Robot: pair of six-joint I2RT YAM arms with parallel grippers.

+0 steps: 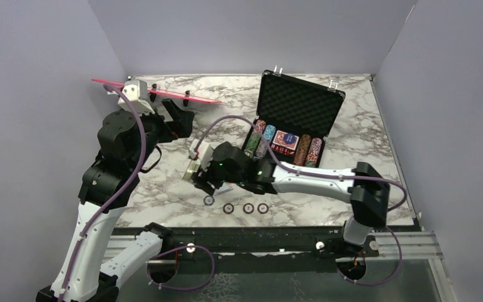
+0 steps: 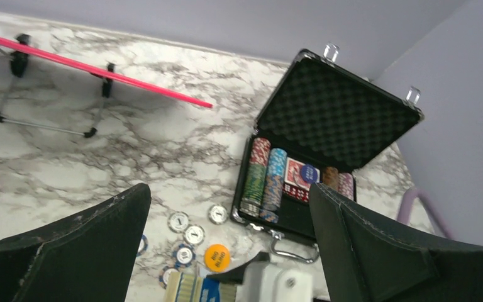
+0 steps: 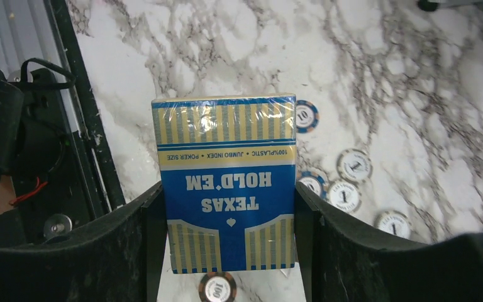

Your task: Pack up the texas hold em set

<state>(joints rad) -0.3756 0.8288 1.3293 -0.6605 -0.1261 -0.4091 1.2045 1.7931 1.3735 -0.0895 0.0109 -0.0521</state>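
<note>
Several chips (image 3: 354, 165) ring R end effector (image 3: 229, 192) clamping blue deck (image 3: 225, 141); L end effector (image 2: 229, 190) wide.

From above, the right end effector (image 1: 200, 175) covers most of the blue card deck (image 3: 226, 189) (plain only at the right wrist). There the picture's edge cuts a 100 chip (image 3: 217, 290), and another chip (image 3: 313, 182) sits half behind the deck.

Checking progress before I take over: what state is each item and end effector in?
Case: open, lid raised.
Chip rows: seated in case.
Red card deck: in case.
Blue card deck: clamped by right end effector.
Left end effector: open, empty.
Loose chips: flat on table.
Orange button: flat on table.
</note>
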